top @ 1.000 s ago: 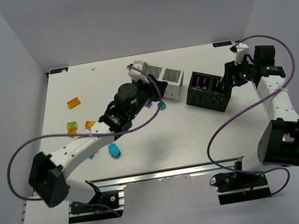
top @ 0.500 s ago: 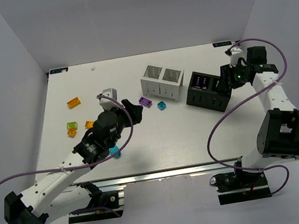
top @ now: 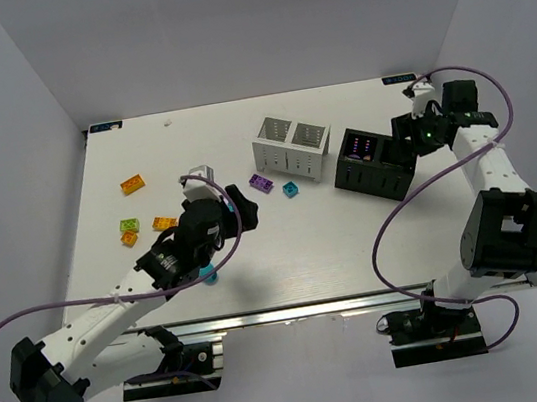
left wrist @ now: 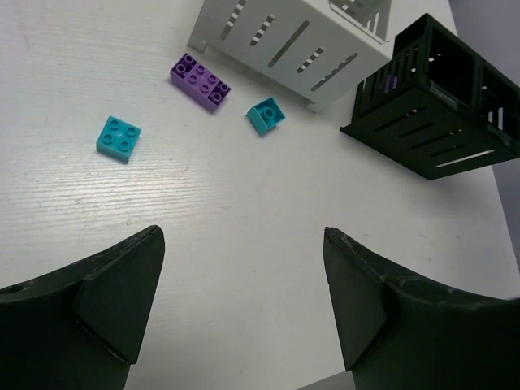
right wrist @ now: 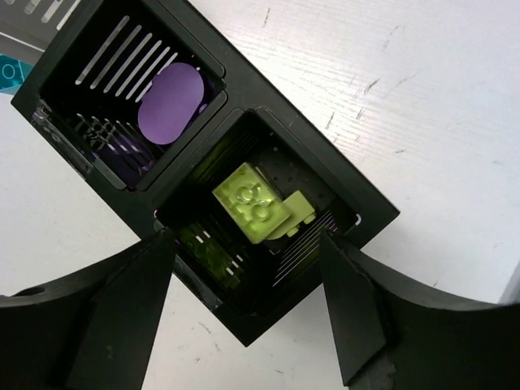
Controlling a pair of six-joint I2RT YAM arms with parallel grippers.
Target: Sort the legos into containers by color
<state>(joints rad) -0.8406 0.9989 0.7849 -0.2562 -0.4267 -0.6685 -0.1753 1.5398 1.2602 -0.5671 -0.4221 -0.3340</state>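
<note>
My left gripper is open and empty above bare table; in the top view the left gripper hangs left of the white container. Ahead of it lie a purple brick, a small cyan brick and a square cyan brick. My right gripper is open above the black container. One compartment holds lime green bricks, the other a rounded purple piece.
At the left of the table lie an orange brick, a green brick and two more orange bricks. A cyan piece shows under my left arm. White walls enclose the table.
My left arm has pulled back from the white container toward the near left, and its gripper has opened. The right gripper has opened wider over the black container.
</note>
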